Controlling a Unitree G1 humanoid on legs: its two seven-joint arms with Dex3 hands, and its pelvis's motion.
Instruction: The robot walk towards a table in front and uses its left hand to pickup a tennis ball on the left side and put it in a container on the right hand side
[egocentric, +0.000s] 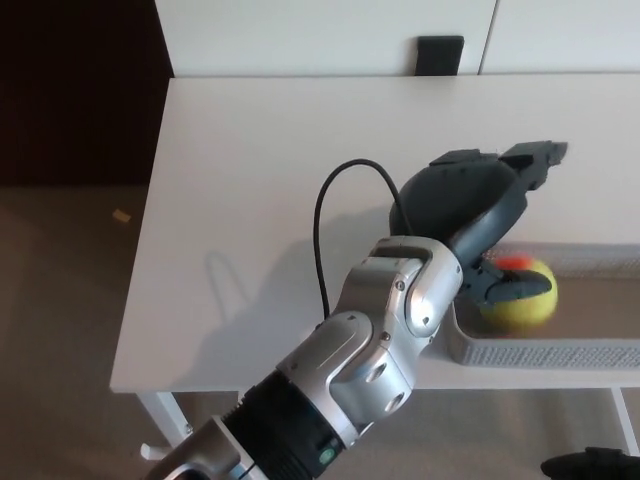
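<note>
The yellow tennis ball (524, 300) lies inside the grey mesh container (560, 353) at the table's right front edge. My left hand (478, 215) reaches over the container's left end from the lower left, with a black cable looping over the wrist. Its two fingers (532, 160) stretch out up and to the right, well above the ball. The thumb (503, 287) rests against the ball's left side, so the hand stands open over the ball. A dark shape at the bottom right corner looks like my right hand (592, 465); its fingers are not visible.
The white table (260, 190) stretches left and back from the container. A black block (440, 55) sits against the white wall behind the table. Beige floor and a dark door lie off the table's left edge.
</note>
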